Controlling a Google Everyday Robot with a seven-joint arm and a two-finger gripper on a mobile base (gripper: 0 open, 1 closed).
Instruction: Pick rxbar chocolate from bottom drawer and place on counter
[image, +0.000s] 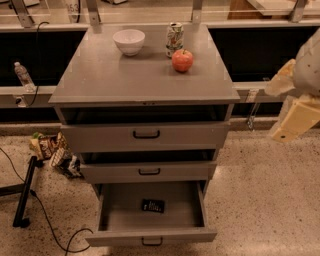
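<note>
Zero real progress as far as I can see: the bottom drawer (150, 235) sits open at 6 o'clock with the rxbar chocolate (153, 205) flat on its floor. The gripper (295, 119) hangs off at 3 o'clock, well apart from it, and it's partly open, though I can't tell if it's closing. On the counter (110, 75), a white bowl (129, 41), can (174, 39) and apple (182, 60) bunch toward 12 o'clock, so the near part looks free, though the top drawer (145, 136) and middle drawer (149, 171) poking out might crowd the reach down.

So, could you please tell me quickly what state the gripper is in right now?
Gripper: off to the right of the counter, touching nothing; partly open; whether it is closing cannot be told. The rxbar chocolate lies in the bottom drawer.
</note>
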